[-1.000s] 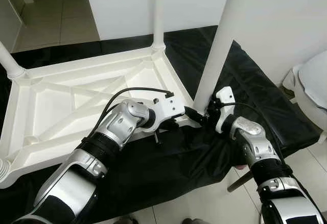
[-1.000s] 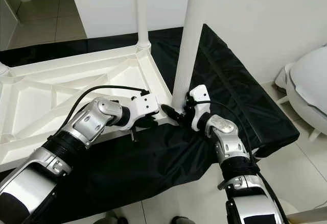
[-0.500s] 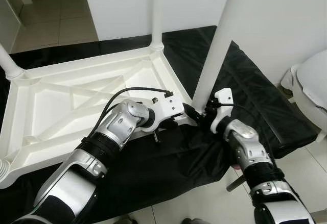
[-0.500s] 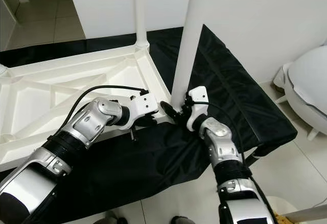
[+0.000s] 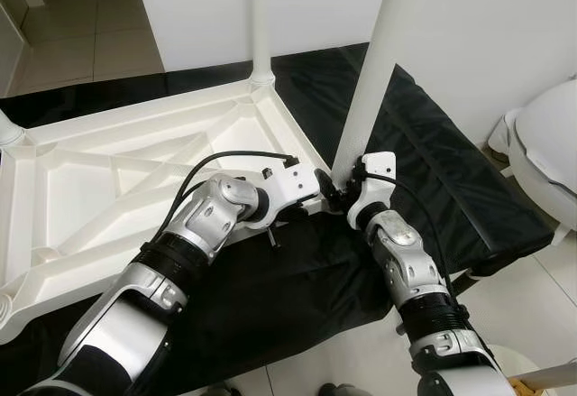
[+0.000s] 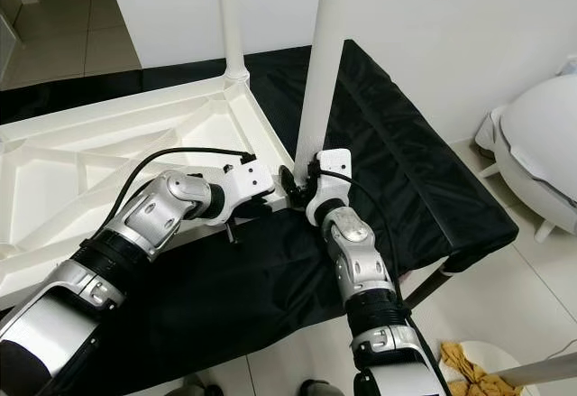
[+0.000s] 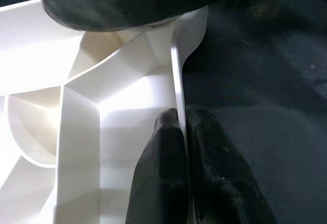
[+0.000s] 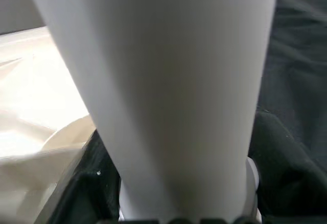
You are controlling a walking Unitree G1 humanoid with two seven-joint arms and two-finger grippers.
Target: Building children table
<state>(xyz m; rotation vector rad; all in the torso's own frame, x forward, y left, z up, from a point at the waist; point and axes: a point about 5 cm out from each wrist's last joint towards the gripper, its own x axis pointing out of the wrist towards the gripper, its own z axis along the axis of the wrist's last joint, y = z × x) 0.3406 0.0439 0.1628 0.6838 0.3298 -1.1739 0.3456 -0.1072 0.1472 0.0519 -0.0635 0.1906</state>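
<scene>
The white children's table top (image 5: 135,175) lies upside down on a black cloth (image 5: 270,297). Three white legs stand up from its corners: a far one (image 5: 260,26), a left one (image 5: 5,130) and a near right one (image 5: 370,80). My left gripper (image 7: 182,113) is shut on the table's thin front rim (image 7: 176,76) close to that near right corner, one black finger on each side. My right gripper (image 5: 335,188) is shut around the base of the near right leg (image 8: 168,81), its white wrist (image 5: 371,184) right in front of the leg.
The black cloth covers a low bench whose right edge (image 5: 505,234) drops to the tiled floor. A round white object (image 5: 545,139) stands at the right. A white wall is close behind the legs. A white bowl with a yellow rag (image 6: 469,364) sits at the bottom right.
My right forearm has swung left and the wrist has turned at the leg's base. The left gripper keeps its hold on the rim. The camera has shifted slightly.
</scene>
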